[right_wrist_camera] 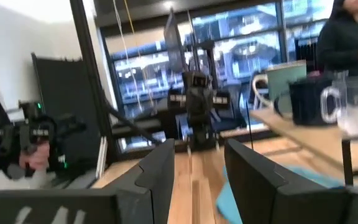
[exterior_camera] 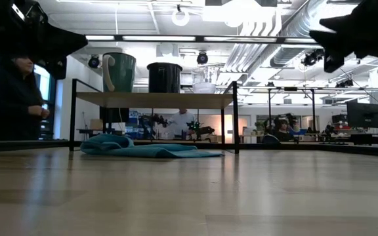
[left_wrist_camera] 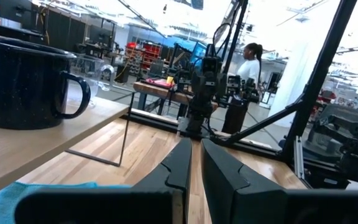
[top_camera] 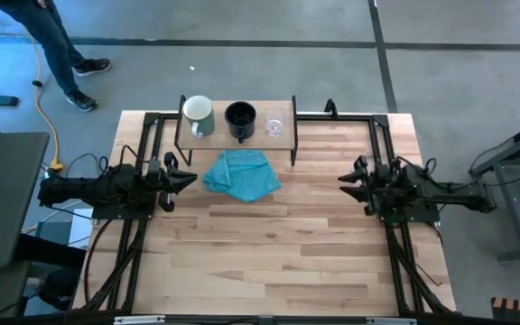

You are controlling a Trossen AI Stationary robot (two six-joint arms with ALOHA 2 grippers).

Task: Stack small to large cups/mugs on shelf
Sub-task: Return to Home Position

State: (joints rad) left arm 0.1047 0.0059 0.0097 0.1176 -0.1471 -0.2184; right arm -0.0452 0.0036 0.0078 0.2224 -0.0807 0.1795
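Note:
The shelf (top_camera: 237, 135), a low wooden board on black legs, stands at the table's far edge. On it, in a row from left to right, stand a pale handled mug (top_camera: 198, 115), a black handled mug (top_camera: 240, 118) and a small clear glass cup (top_camera: 274, 124); none sits inside another. My left gripper (top_camera: 193, 178) hovers at the table's left side, shut and with nothing in it, pointing level toward the middle. My right gripper (top_camera: 342, 181) hovers at the right side, open, fingers (right_wrist_camera: 160, 168) apart with nothing between them.
A teal cloth (top_camera: 242, 174) lies crumpled on the table just in front of the shelf, between the two grippers. Black frame rails (top_camera: 134, 235) run along the table's left and right sides. A person (top_camera: 57, 45) stands on the floor beyond the far left corner.

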